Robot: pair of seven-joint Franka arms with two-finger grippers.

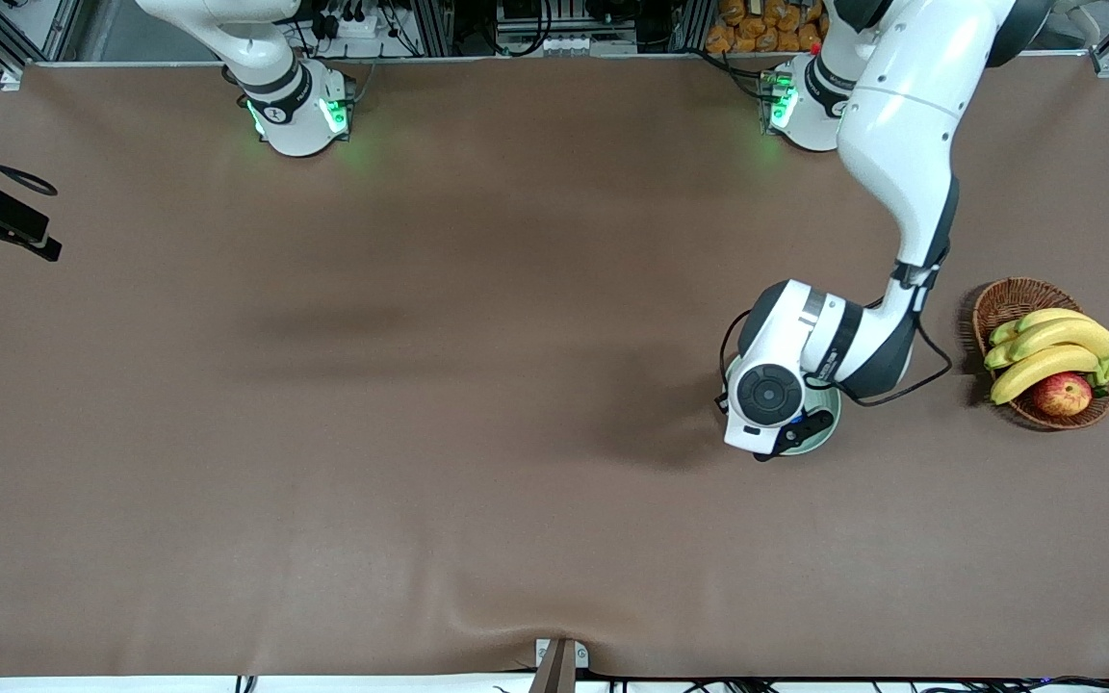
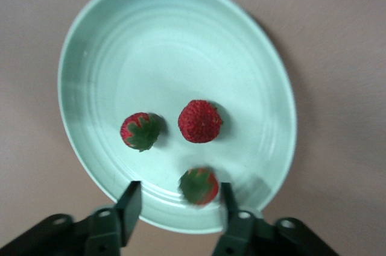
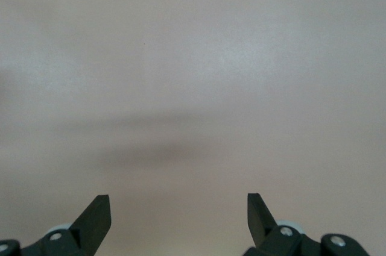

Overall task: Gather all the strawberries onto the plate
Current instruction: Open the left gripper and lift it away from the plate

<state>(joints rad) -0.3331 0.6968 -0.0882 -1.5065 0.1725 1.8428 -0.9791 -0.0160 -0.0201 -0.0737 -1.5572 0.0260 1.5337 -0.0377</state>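
Note:
The mint-green plate (image 2: 181,45) fills the left wrist view. Three strawberries lie in it: one with its leafy top up (image 2: 141,131), one showing plain red (image 2: 199,121), and a blurred one (image 2: 199,186) close to one fingertip. My left gripper (image 2: 179,199) is open above the plate's rim, and the blurred berry shows between its fingers, untouched by them. In the front view the left hand (image 1: 774,395) covers most of the plate (image 1: 829,428). My right gripper (image 3: 179,208) is open and empty over bare table.
A brown wicker basket (image 1: 1007,300) with bananas (image 1: 1055,348) and a red-yellow apple (image 1: 1062,394) stands beside the plate, toward the left arm's end of the table. The brown mat (image 1: 420,385) covers the table.

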